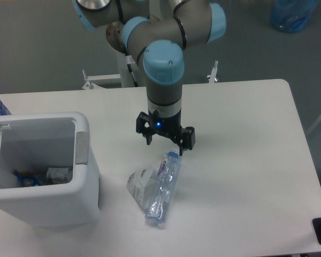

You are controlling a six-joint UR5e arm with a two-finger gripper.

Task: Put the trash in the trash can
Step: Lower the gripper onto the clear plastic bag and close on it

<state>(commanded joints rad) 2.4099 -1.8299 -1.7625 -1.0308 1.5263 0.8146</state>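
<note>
I am hanging my gripper [165, 144] over the white table [246, 160], a little above the middle of the frame, with its two fingers spread apart and nothing between them; one fingertip is pointing down at left, the other at right, so the gap between them is running roughly left to right with a slight tilt down toward the right. The crushed bottle [163, 186] is lying just below my gripper in the picture, and its cap end is sitting nearest me, almost under my right-hand fingertip as the frame shows it, though I cannot tell whether that finger is touching it. Its long axis is running from that cap at upper right down to its base at lower left, so it is slanting away from me toward the bottom of the frame. The crumpled wrapper [138, 183] is resting against the bottle's left side, touching it. The trash can [85, 176] is standing at the left edge of the frame, well apart from the bottle, open at the top, with some scraps already lying inside. As I am judging it, the bottle's body is lying below and slightly left of my fingers, so I am needing to shift down the frame along that slant and keep my opening set across the bottle before closing.
</note>
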